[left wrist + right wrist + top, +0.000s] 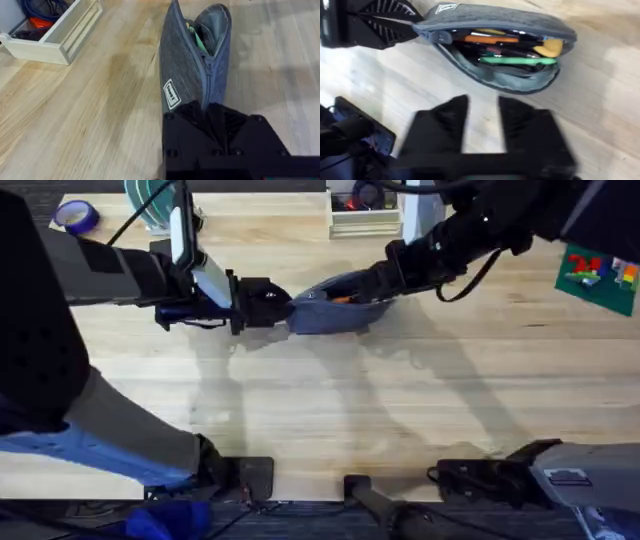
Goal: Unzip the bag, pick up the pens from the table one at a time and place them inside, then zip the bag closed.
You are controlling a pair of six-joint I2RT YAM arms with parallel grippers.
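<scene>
Blue-grey fabric pencil pouch (335, 310), unzipped, is set on the light wooden plank table (400, 410).
Its end is clamped by the left gripper (207, 107); the right gripper (482, 107) is held narrowly parted beside it, with an orange pen (492, 38) inside.

From my station, the bag (335, 310) gaped open, its mouth crowded with pens (512, 47). The left claw (285, 308) blocked one end, the right claw (375, 280) the far side. The near table (330, 410) lay bare; a tray (365, 220) stood behind.
</scene>
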